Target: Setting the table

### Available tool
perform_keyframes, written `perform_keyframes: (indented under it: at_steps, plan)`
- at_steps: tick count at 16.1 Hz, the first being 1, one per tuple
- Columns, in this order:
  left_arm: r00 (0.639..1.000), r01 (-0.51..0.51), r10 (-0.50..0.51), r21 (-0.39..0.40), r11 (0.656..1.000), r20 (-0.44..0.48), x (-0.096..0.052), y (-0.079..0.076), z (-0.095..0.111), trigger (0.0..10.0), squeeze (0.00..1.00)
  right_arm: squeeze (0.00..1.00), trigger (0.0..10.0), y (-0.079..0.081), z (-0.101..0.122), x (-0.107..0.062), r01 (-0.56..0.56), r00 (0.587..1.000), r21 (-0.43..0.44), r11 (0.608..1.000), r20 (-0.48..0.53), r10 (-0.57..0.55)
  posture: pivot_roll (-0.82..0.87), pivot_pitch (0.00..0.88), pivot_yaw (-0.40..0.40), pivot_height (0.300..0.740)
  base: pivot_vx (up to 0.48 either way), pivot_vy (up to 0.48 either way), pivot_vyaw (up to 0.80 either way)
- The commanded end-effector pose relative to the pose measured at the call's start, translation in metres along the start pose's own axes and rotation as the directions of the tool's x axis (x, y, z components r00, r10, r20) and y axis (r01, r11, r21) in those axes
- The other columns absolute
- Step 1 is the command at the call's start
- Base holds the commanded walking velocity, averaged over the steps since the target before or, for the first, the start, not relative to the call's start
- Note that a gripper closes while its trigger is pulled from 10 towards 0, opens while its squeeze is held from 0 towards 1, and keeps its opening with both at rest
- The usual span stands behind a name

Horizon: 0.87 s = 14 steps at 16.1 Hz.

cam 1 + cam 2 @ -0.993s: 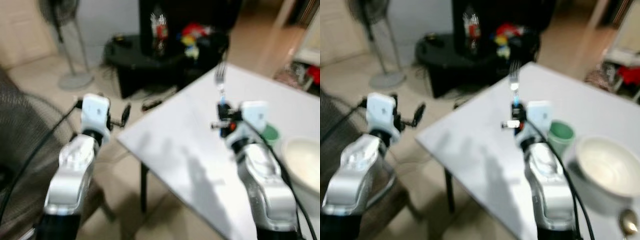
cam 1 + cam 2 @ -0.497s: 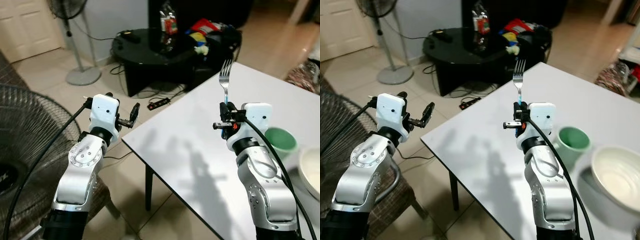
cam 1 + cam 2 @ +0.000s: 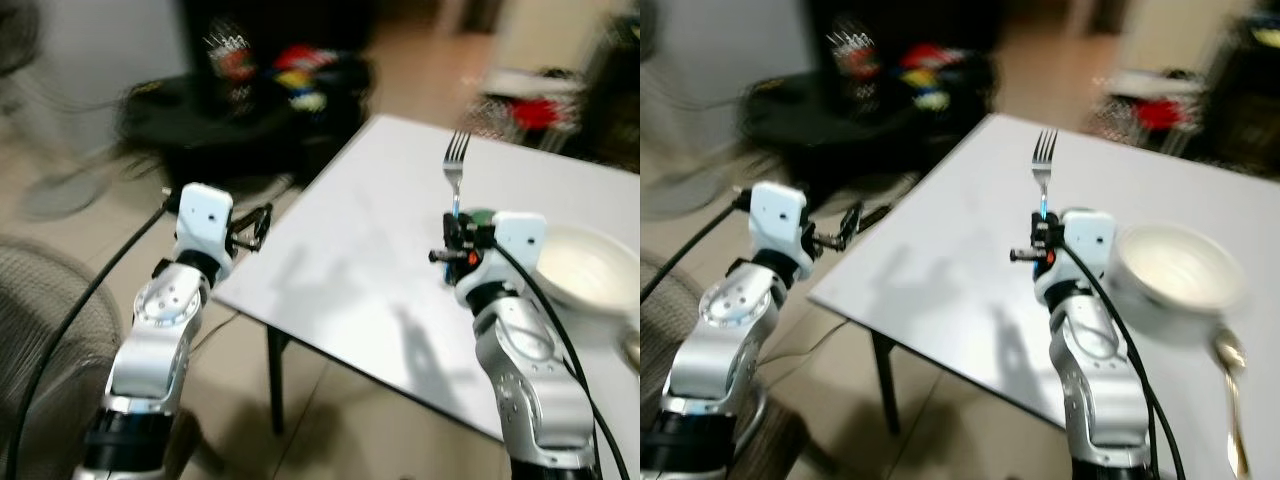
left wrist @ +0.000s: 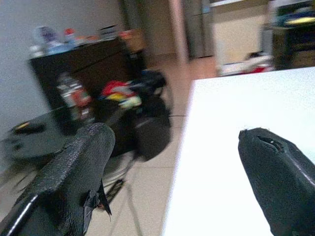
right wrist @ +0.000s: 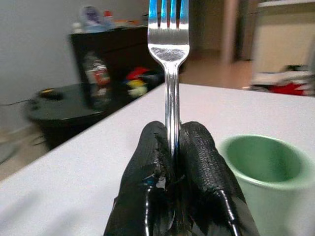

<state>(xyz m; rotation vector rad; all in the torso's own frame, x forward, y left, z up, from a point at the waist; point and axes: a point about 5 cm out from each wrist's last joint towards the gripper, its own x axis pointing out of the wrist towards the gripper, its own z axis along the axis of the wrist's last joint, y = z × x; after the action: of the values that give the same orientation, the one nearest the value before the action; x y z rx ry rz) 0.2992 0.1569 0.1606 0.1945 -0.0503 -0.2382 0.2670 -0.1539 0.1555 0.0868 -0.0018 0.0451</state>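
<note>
My right gripper (image 3: pixel 456 236) is shut on a silver fork (image 3: pixel 455 172), held upright with the tines up above the white table (image 3: pixel 360 260); the same fork (image 5: pixel 168 59) rises between the right fingertips (image 5: pixel 150 147) in the right wrist view. Just behind it stands a green cup (image 5: pixel 266 167), and a white bowl (image 3: pixel 1175 265) sits to its right. A spoon (image 3: pixel 1230 370) lies near the table's right side. My left gripper (image 3: pixel 258 224) is open and empty, held in the air off the table's left corner, its two fingers (image 4: pixel 74 167) wide apart.
A black low table (image 3: pixel 215 110) with bottles and colourful clutter stands beyond the table's far corner. A wire fan guard (image 3: pixel 40 350) is at my lower left. Tiled floor lies to the left of the table. The eye views are blurred.
The whole view has swung to the right, so the bowl and spoon come further into sight. Both arms hold the same pose; the fork stays upright in the right gripper.
</note>
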Motion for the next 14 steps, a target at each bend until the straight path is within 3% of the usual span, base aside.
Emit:
perform_keyframes:
  at_steps: [1, 4, 8, 11, 14]
  plan:
    - [1.0, 0.013, -0.013, 0.008, 1.0, 0.013, 0.003, -0.004, 0.003, 10.0, 0.0, 0.0, 10.0, -0.004, 0.005, 0.0, 0.012, 1.0, 0.001, 1.0, 0.014, -0.012, 0.04, 0.0, 0.048, 0.74, 0.0, 0.454, -0.8]
    - [0.999, 0.033, -0.034, 0.06, 0.998, 0.02, 0.005, -0.003, 0.005, 10.0, 0.0, 0.0, 10.0, -0.003, 0.005, 0.0, 0.023, 1.0, 0.009, 1.0, 0.014, -0.023, 0.03, 0.0, 0.059, 0.74, 0.0, -0.16, -0.67]
    - [0.998, 0.047, -0.049, 0.051, 0.998, 0.027, 0.006, -0.004, 0.007, 10.0, 0.0, 0.0, 10.0, 0.0, 0.004, 0.001, 0.006, 1.0, 0.012, 1.0, 0.003, -0.006, 0.04, 0.0, 0.058, 0.74, 0.0, -0.317, 0.0]
    - [0.997, 0.078, -0.079, 0.05, 0.996, 0.018, 0.004, -0.004, 0.005, 10.0, 0.0, 0.0, 10.0, 0.007, -0.002, 0.002, -0.032, 0.997, -0.005, 0.999, -0.066, 0.031, 0.05, 0.0, 0.055, 0.74, 0.0, 0.0, 0.0]
    - [0.981, 0.193, -0.193, 0.052, 0.98, -0.007, -0.004, -0.01, 0.002, 10.0, 0.0, 0.0, 10.0, 0.006, -0.025, -0.004, -0.007, 0.969, -0.051, 0.999, -0.249, -0.006, 0.05, 0.0, 0.052, 0.74, 0.0, 0.0, 0.0]
